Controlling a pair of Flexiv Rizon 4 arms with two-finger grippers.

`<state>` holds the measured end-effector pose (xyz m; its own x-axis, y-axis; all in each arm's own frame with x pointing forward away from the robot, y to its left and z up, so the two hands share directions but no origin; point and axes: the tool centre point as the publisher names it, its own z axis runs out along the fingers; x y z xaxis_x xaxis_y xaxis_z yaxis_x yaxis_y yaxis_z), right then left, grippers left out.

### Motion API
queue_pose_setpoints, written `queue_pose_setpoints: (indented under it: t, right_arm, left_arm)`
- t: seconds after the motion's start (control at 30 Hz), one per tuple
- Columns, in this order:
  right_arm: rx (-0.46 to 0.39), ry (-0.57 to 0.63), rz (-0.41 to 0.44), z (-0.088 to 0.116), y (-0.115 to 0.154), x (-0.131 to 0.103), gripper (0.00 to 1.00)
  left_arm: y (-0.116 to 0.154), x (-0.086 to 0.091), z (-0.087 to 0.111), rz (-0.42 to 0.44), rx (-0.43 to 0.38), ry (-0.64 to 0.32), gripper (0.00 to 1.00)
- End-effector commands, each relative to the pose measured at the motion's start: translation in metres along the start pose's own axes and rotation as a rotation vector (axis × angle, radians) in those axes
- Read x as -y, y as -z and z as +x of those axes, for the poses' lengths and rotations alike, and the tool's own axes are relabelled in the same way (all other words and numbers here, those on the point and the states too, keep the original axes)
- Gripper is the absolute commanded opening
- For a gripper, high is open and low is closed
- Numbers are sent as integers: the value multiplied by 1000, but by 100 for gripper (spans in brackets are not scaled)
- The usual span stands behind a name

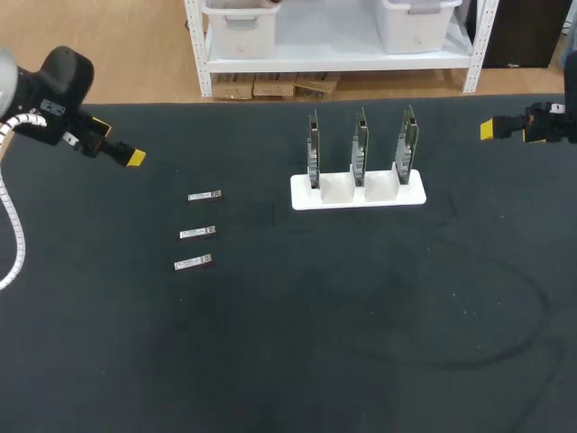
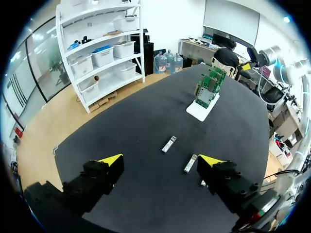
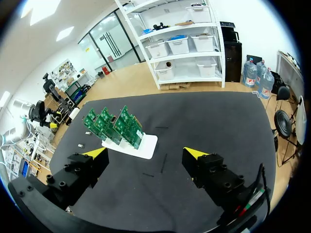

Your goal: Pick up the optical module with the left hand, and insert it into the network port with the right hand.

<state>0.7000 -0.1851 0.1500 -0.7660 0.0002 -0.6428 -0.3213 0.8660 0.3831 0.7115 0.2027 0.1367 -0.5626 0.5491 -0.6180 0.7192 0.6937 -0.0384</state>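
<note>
Silver optical modules point(image 1: 197, 233), 3 in a row on the black table point(image 1: 361, 325), none gripped, well left of the white holder point(image 1: 357, 191) carrying 3 green network cards point(image 1: 360, 144). left gripper point(image 2: 160, 159): fingers spread wide, empty, hovers with the modules just ahead. right gripper point(image 3: 147, 152): same, spread wide, empty, well apart from the holder. Progress 0: pick, handover to right, insertion into a port all left.
</note>
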Motion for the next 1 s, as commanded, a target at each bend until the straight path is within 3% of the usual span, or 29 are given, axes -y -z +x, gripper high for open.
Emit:
queue_pose_setpoints:
  t: [0.03, 0.1, 0.2, 0.33, 0.43, 0.7, 1.0]
  right_arm:
    - [0, 0, 0, 0, 0, 0, 100]
    - [0, 0, 0, 0, 0, 0, 100]
    - [0, 0, 0, 0, 0, 0, 100]
    - [0, 0, 0, 0, 0, 0, 100]
    - [0, 0, 0, 0, 0, 0, 100]
    - [0, 0, 0, 0, 0, 0, 100]
    - [0, 0, 0, 0, 0, 0, 100]
  left_arm:
    - [-1, 0, 0, -2, -2, 0, 100]
    - [-1, 0, 0, -2, -2, 0, 100]
    - [3, -3, -4, -21, -27, -117, 100]
    - [3, -5, -11, -9, -85, -356, 100]
    - [-2, -7, -13, 40, -121, -425, 100]
    - [-31, -10, -6, 171, -232, -530, 100]
    - [-57, -10, -6, 232, -326, -588, 100]
